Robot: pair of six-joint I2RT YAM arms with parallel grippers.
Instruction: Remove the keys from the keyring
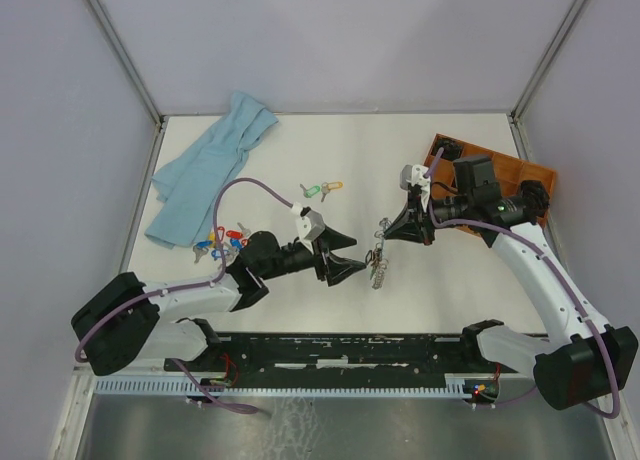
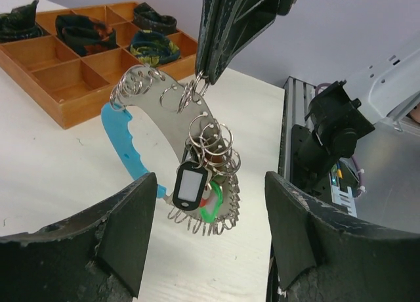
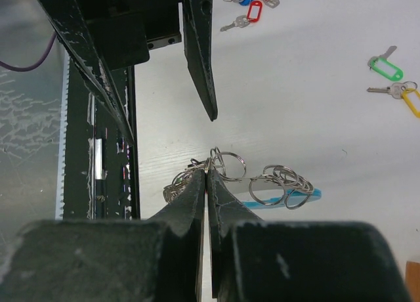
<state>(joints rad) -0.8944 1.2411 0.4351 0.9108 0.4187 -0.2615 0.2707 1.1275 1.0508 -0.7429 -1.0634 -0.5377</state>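
The keyring point(image 2: 172, 128) is a flat silver crescent with a light blue edge, strung with many split rings. It hangs above the table with a black tag point(image 2: 188, 186) and a green tag point(image 2: 211, 209) on it. My right gripper point(image 3: 208, 168) is shut on one of its top rings and holds it up point(image 1: 384, 232). The keyring point(image 1: 378, 262) dangles below those fingertips. My left gripper point(image 2: 210, 233) is open, level with the keyring's lower end and just short of it, a finger on either side. In the top view the left gripper point(image 1: 347, 259) sits just left of the keyring.
Loose keys lie on the table: a green-and-yellow-tagged pair point(image 1: 322, 190) and a red-and-blue-tagged cluster point(image 1: 220, 242). A light blue cloth point(image 1: 210, 170) lies at the back left. A wooden compartment tray point(image 1: 505, 170) stands at the right, behind the right arm.
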